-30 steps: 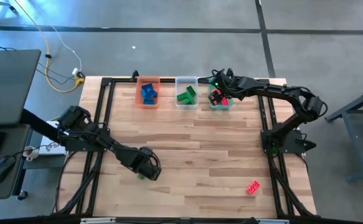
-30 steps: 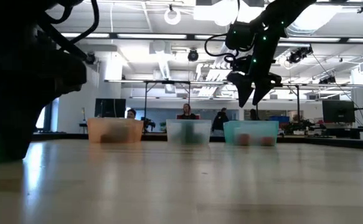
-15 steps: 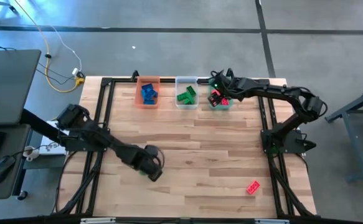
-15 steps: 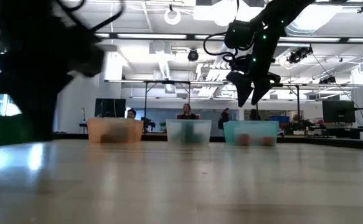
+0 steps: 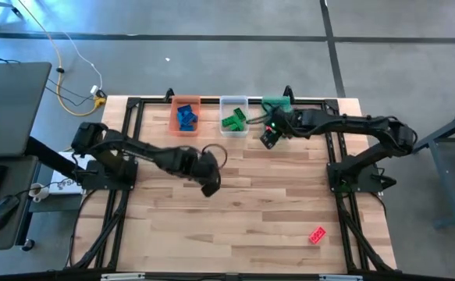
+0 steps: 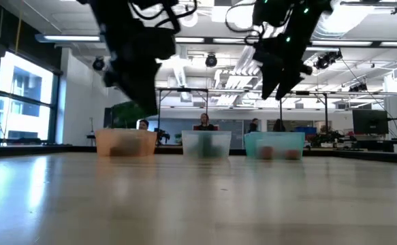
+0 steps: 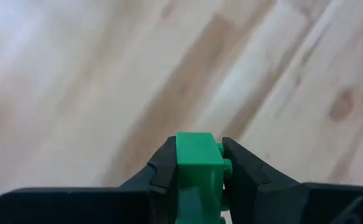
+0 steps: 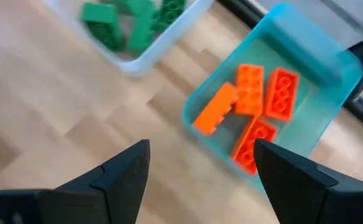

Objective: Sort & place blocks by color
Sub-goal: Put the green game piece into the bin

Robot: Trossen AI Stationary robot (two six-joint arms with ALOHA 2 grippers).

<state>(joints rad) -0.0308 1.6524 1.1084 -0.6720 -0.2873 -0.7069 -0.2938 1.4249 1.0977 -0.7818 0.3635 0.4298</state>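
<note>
Green plastic: a brick (image 7: 198, 168) sits pinched between the left gripper's (image 5: 209, 173) fingers, carried above bare table short of the clear bin (image 5: 233, 125) where other green blocks (image 5: 234, 119) lie. Beside that bin, the right gripper (image 5: 268, 137), fingers spread and empty, hovers just off the green bin (image 8: 330, 87) holding red blocks (image 8: 256, 106). One red block (image 5: 317, 234) lies far from the clear bin, near the table's front edge. The arms could collide at the bins, or a thin grip might drop the brick short.
</note>
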